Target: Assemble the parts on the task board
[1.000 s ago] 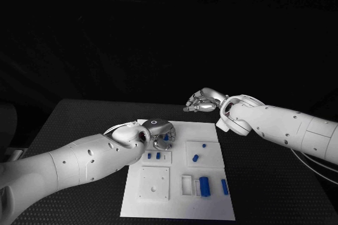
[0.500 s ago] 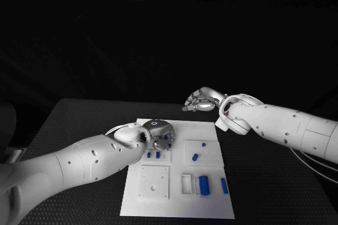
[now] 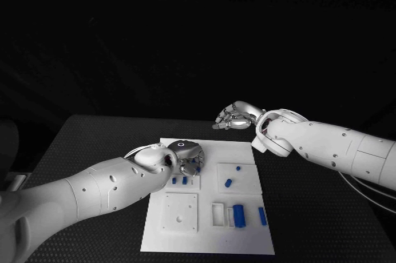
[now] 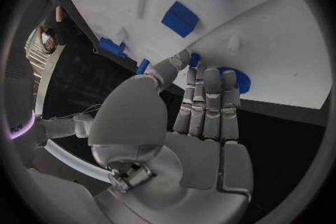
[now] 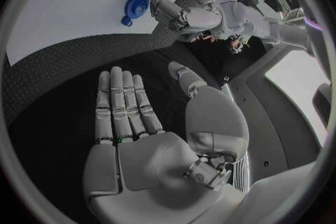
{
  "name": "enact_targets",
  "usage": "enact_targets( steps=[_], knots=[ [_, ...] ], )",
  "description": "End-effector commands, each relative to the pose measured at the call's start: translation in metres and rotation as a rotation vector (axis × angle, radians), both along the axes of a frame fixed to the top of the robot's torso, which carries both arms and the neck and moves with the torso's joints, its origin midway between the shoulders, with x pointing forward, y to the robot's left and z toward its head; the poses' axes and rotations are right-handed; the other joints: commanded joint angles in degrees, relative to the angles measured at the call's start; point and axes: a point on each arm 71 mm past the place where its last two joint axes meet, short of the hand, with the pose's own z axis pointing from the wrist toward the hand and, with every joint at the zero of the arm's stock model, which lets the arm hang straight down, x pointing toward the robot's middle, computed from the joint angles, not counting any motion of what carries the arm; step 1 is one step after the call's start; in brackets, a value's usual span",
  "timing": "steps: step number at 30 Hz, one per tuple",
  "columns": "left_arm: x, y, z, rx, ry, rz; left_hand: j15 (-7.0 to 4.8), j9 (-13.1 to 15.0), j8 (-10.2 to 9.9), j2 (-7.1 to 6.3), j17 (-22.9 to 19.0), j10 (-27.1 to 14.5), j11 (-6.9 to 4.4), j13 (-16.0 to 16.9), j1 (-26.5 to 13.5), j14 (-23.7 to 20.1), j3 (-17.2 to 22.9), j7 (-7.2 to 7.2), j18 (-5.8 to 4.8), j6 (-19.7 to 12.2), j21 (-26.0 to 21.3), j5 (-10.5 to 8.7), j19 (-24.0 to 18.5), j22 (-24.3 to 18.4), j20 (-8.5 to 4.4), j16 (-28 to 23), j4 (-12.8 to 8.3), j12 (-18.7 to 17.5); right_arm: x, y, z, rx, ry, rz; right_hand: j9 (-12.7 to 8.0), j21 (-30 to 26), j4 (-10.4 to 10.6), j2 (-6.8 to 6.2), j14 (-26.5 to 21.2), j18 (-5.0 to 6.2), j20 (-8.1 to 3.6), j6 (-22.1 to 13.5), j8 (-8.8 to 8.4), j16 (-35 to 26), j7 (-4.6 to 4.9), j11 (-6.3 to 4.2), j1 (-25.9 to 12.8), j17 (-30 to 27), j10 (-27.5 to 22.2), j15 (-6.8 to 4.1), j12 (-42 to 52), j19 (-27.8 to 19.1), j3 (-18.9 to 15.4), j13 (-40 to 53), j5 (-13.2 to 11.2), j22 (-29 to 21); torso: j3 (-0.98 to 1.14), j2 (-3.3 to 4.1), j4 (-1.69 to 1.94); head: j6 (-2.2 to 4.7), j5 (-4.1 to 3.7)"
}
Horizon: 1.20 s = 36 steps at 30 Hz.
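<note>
- Centrally, the white task board (image 3: pixel 210 200) lies flat on the black table (image 3: pixel 91 154), its long side running from near to far.
- On the board's near right part, a blue cylinder (image 3: pixel 239 215) lies on its side beside a white open-topped holder (image 3: pixel 218 214); a slimmer blue peg (image 3: pixel 262 216) lies just right of the cylinder.
- Near left of these sits a white square plate (image 3: pixel 180 212) with a small hole in its middle.
- Farther along, a raised white block (image 3: pixel 233 178) carries two small blue pieces (image 3: pixel 229 183), and two more short blue pieces (image 3: pixel 174 181) stand on the block to its left.
- At the board's far left corner the left hand (image 3: pixel 186 155) is over the board, palm down; the left wrist view shows its straight fingers (image 4: pixel 207 103) lying side by side over a round blue disc (image 4: pixel 238 79), the thumb reaching toward a small blue piece (image 4: pixel 194 59) beside it. I cannot tell whether the hand actually grasps either one.
- From the right wrist view, the same disc (image 5: pixel 136 5) appears at the board's edge, next to the left hand's fingertips.
- Beyond the board's far right corner, the right hand (image 3: pixel 237 118) is held above the table, well apart from the board, fingers (image 5: pixel 123 103) extended and relaxed, holding nothing.
</note>
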Motion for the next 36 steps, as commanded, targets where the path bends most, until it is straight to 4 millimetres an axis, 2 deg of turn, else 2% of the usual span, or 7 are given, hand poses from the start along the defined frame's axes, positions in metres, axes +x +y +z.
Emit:
enact_targets(
  steps=[1,22,36],
  knots=[
    [-0.001,-0.002,-0.004,0.034,0.013,-0.010,-0.08,-0.11,-0.13,0.56,0.22,0.65,-0.02,-0.05,0.03,0.31,0.06,-0.10,1.13,0.50,0.46,0.25,0.40,1.31,-1.06,0.44,-0.18,-0.15,-0.001,0.001,0.000,0.003,-0.003,0.011,-0.08,-0.31,-0.04,0.73,-0.20,0.40,-0.01,-0.24,0.36,0.20,0.02,0.19,-0.01,-0.07,0.17,0.09,0.26,0.45,-0.14,-0.09,0.27,0.08,0.01,0.00,0.00,-0.07,0.01],
    [-0.001,-0.005,-0.013,0.079,0.026,-0.006,-0.15,-0.46,-0.58,1.19,0.86,0.91,-0.06,-0.37,0.05,0.59,0.17,0.06,1.29,0.29,1.33,0.28,0.92,1.28,-1.25,2.01,-0.17,-0.75,-0.001,0.002,0.000,0.003,-0.001,0.013,-0.10,-0.35,-0.05,0.76,-0.19,0.40,-0.01,-0.22,0.38,0.22,0.01,0.18,-0.04,-0.08,0.19,0.08,0.28,0.48,-0.17,-0.09,0.26,0.12,-0.06,0.03,-0.03,-0.27,-0.17],
    [-0.003,-0.004,-0.020,0.185,0.006,-0.023,-0.79,-0.45,-0.17,2.14,1.14,3.09,-0.72,-0.18,0.75,1.66,0.49,-0.38,1.54,1.55,2.10,0.47,1.55,1.20,-1.62,3.23,-0.65,-0.26,-0.002,0.003,0.000,0.004,0.000,0.018,-0.11,-0.38,-0.05,0.78,-0.19,0.40,-0.01,-0.22,0.39,0.23,0.01,0.18,-0.07,-0.10,0.19,0.08,0.29,0.49,-0.19,-0.09,0.26,0.14,-0.02,-0.07,0.01,-0.55,-0.33]
  ],
)
